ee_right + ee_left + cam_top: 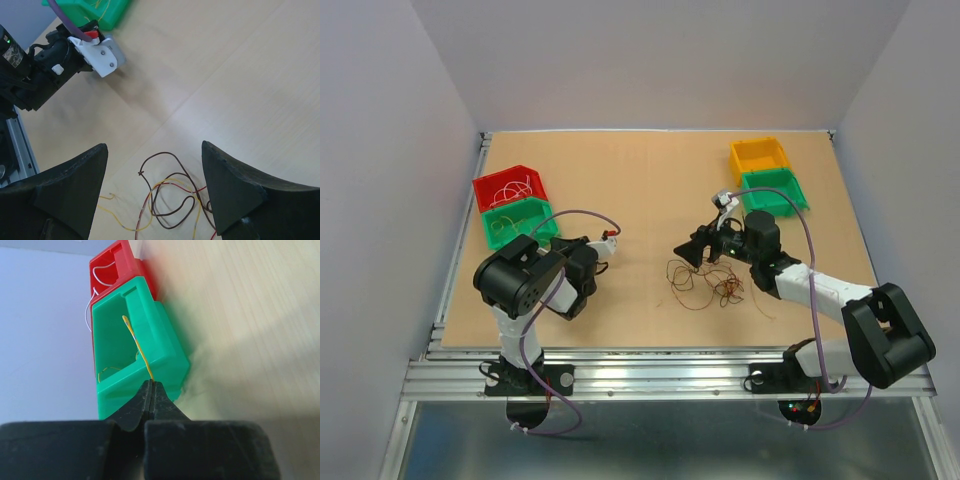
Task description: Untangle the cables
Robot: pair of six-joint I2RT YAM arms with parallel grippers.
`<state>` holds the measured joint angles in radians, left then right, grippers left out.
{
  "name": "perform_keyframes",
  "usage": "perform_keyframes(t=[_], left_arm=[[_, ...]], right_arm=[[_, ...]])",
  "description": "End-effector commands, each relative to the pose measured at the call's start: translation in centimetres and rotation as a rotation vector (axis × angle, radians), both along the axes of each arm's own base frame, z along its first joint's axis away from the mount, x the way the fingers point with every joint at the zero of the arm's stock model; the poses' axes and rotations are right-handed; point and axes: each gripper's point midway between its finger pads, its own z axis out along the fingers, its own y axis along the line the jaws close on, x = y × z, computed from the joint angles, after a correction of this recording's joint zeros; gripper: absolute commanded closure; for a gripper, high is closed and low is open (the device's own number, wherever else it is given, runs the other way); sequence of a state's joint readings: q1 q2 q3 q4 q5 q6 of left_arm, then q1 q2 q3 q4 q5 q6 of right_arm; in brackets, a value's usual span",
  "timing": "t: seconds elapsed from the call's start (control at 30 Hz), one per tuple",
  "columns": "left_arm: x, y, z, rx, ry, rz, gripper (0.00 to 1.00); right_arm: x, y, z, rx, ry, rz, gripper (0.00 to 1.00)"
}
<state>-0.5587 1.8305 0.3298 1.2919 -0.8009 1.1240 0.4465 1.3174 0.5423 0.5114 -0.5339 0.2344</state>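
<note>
left bins: red bin [127, 265] and green bin [165, 345] are set touching, straight ahead of the left hand; thin whitish and yellow strands are seen inside them.
left hand: left hand [151, 385] is pressed together, one yellow cable [141, 352] clamped at the fingertips.
yellow cable: it sticks out ahead of the left hand, with its free end seen against the green bin's inside; over the bin or down in it cannot be told.
tangle: tangle of cables [708, 283] lies loose on the counter [650, 180], below and just ahead of the right hand; brown, red and yellow loops are crossed over each other.
right hand: right hand [154, 147] is held wide apart with nothing between the fingers; no contact with the tangle is seen.
right bins: orange bin [734, 158] and second green bin [798, 192] are placed beyond the right hand, well apart from the tangle.
handling: the cables are judged very light, limp and slippery; they are likely to drag neighbours along and are easily missed by a closing hand.
where to grip: an outer loop or free end is best taken, e.g. the brown loop at the tangle's edge, pinched at the fingertips.
hidden: the left fingertips are covered by the arm in the top view; the near part of the tangle is cut off in the right wrist view; which strand crosses which cannot be made out.
</note>
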Motion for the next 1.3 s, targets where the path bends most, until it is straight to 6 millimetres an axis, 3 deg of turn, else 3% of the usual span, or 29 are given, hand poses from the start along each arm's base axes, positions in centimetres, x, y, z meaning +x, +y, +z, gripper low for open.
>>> perform_keyframes(t=[0.0, 0.13, 0.17, 0.33, 0.5, 0.73, 1.07, 1.27], left_arm=[[0.9, -0.2, 3.4, -0.110, -0.143, 0.032, 1.00], [1.2, -1.0, 3.1, -0.158, -0.092, 0.002, 1.00], [0.9, -1.1, 2.3, -0.146, -0.032, -0.003, 1.00], [1.4, -3.2, 3.5, -0.306, 0.035, -0.070, 1.00], [1.1, -3.7, 3.7, -0.336, 0.106, -0.079, 1.00], [1.3, -2.5, 3.3, -0.415, 0.224, -0.065, 1.00], [2.0, 0.6, 6.3, -0.491, 0.178, -0.051, 1.00], [2.3, 0.4, 7.9, -0.579, 0.188, -0.110, 1.00]], right_arm=[[0.8, 0.9, 3.2, 0.055, -0.095, 0.023, 0.20], [0.7, 0.9, 3.4, 0.058, -0.098, 0.023, 0.20], [0.7, 0.8, 3.3, 0.056, -0.098, 0.023, 0.20], [0.5, 0.8, 3.5, 0.059, -0.105, 0.023, 0.20], [0.2, 0.7, 3.5, 0.061, -0.107, 0.025, 0.20], [0.0, 0.7, 3.7, 0.064, -0.109, 0.029, 0.20], [0.2, 0.8, 3.6, 0.066, -0.101, 0.034, 0.20], [0.3, 0.9, 3.5, 0.066, -0.100, 0.036, 0.20]])
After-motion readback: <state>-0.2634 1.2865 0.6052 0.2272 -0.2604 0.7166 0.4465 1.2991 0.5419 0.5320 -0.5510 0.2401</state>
